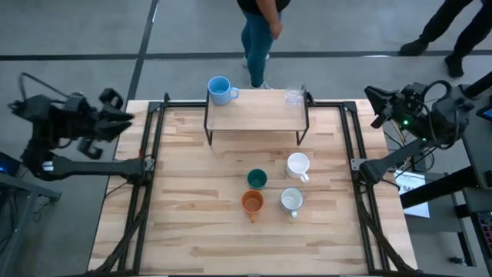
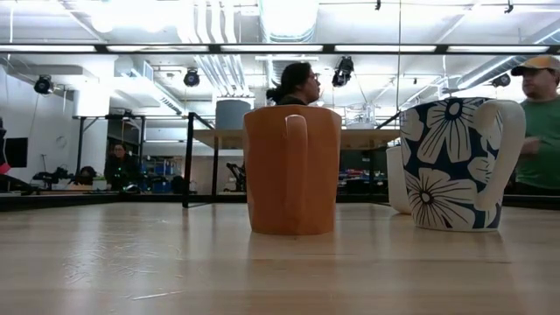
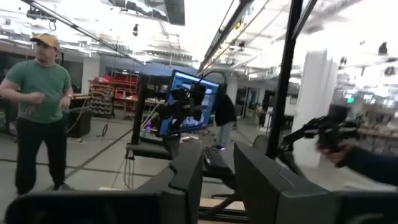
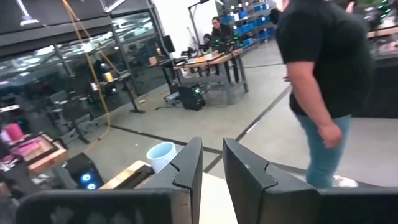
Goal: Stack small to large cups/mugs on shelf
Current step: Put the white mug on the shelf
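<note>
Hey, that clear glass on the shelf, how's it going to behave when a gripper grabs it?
The clear glass looks thin-walled and smooth, so it is probably fragile and slippery between fingers. It has no visible handle, so a side grip seems likeliest. It stands near the shelf corner, so a push might tip it off.

2 cups (image 1: 221,90) on shelf (image 1: 256,117)

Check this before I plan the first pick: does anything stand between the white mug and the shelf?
Nothing visible does. The white mug stands nearest the shelf, with bare table between them; the other three mugs sit farther away.
</note>
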### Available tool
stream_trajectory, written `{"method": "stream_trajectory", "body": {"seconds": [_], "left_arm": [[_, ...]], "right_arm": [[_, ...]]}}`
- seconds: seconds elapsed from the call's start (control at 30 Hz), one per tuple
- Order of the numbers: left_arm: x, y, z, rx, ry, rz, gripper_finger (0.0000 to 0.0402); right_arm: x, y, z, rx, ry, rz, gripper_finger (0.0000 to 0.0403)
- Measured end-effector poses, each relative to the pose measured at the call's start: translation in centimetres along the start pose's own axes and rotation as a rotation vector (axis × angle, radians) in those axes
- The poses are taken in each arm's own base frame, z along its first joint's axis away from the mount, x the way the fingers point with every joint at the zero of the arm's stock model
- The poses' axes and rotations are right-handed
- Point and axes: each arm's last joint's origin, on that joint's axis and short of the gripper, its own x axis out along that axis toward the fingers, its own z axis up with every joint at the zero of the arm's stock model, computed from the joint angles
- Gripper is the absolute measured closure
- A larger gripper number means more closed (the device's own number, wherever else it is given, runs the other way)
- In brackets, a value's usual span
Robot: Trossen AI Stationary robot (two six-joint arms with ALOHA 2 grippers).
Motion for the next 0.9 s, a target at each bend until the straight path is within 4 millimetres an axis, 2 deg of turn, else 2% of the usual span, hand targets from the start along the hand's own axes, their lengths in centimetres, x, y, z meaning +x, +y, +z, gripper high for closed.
{"method": "stream_trajectory", "body": {"seconds": [0.07, 0.27, 0.4, 0.57, 0.73, 0.9], "left_arm": [[-1.1, -0.1, -0.2, -0.031, 0.004, 0.021, 0.0324], [-2.7, 0.1, -2.0, -0.094, 0.008, 0.047, 0.0324], [-3.4, 0.4, -3.8, -0.141, 0.010, 0.075, 0.0324], [-3.7, 0.9, -6.6, -0.205, 0.034, 0.086, 0.0324], [-3.8, 1.3, -8.7, -0.225, -0.014, 0.083, 0.0324], [-4.6, 1.5, -10.3, -0.272, -0.045, 0.087, 0.0324]], "right_arm": [[-0.2, -0.5, 0.0, 0.004, 0.002, -0.009, 0.0344], [-0.3, -1.1, -0.7, -0.007, 0.036, -0.022, 0.0344], [-0.2, -1.5, -2.3, -0.031, 0.114, -0.048, 0.0344], [-0.2, -2.0, -5.1, -0.023, 0.298, -0.096, 0.0344], [0.2, -0.8, -8.0, -0.106, 0.532, -0.107, 0.0344], [0.7, 0.5, -10.0, -0.111, 0.642, -0.133, 0.0344]]}}
